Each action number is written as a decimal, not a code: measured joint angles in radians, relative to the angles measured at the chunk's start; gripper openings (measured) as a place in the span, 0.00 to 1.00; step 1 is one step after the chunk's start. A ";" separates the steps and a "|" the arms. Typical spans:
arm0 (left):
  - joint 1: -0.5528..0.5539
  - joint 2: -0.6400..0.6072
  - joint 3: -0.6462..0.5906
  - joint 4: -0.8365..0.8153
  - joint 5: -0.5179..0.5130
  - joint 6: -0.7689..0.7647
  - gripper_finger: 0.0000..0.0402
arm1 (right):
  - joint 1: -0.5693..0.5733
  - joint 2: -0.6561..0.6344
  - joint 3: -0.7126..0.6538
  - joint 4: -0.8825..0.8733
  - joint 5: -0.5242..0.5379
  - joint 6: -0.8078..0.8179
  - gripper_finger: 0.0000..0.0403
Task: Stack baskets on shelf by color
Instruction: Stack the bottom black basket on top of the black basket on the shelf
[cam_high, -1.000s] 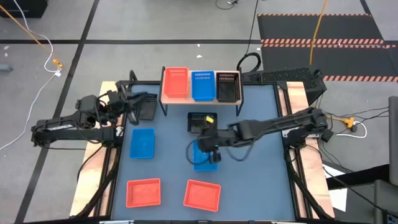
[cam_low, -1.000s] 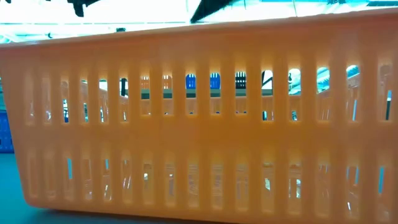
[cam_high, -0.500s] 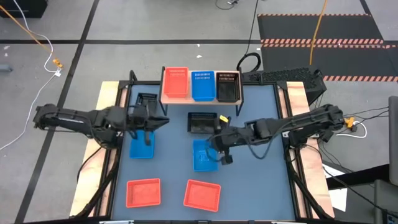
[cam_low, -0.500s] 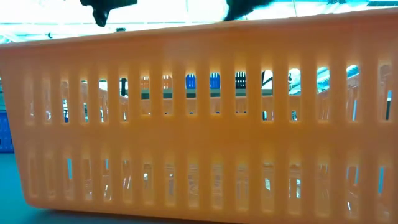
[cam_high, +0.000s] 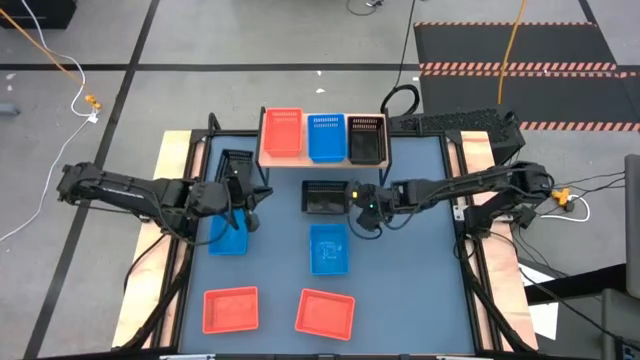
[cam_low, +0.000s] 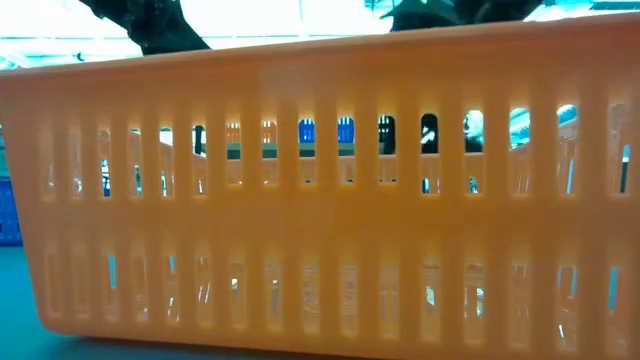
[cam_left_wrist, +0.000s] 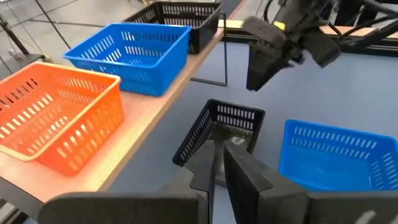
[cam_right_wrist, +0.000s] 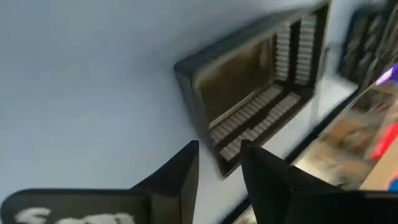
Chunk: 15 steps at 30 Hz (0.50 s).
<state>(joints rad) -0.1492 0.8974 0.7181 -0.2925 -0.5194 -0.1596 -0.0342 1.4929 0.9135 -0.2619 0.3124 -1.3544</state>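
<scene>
The shelf (cam_high: 323, 160) carries one red basket (cam_high: 282, 133), one blue (cam_high: 326, 137) and one black (cam_high: 366, 138), side by side. On the table lie two black baskets (cam_high: 236, 165) (cam_high: 325, 197), two blue (cam_high: 226, 236) (cam_high: 329, 248) and two red (cam_high: 230, 308) (cam_high: 325, 312), each flat on its bottom. My left gripper (cam_high: 243, 213) hovers over the far right corner of the left blue basket, fingers almost together (cam_left_wrist: 217, 168). My right gripper (cam_high: 365, 215) stands just right of the centre black basket (cam_right_wrist: 261, 106), open by a narrow gap (cam_right_wrist: 219, 168).
A red basket's slotted wall (cam_low: 320, 190) fills the low view; both arms show only as dark shapes above it. The left wrist view shows the right arm's gripper (cam_left_wrist: 267, 56) above the centre black basket (cam_left_wrist: 221, 127). Bare table lies right of the centre blue basket.
My right gripper has moved from over the centre blue basket toward the far edge and right, ending beside the centre black basket; the blue basket stays flat on the table. My left gripper has moved from the left black basket toward the near edge, over the left blue basket.
</scene>
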 joint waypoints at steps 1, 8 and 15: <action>-0.003 0.000 0.000 0.000 0.000 0.000 0.09 | -0.004 0.007 -0.030 0.066 0.000 -0.054 0.29; -0.004 0.000 0.000 0.003 0.000 -0.025 0.09 | -0.055 0.063 -0.108 0.299 0.001 -0.125 0.33; -0.001 0.000 0.000 0.002 -0.003 -0.022 0.09 | -0.079 0.142 -0.110 0.307 -0.001 -0.146 0.33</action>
<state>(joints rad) -0.1501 0.8970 0.7181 -0.2909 -0.5219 -0.1814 -0.1131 1.6351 0.8040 0.0447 0.3119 -1.5002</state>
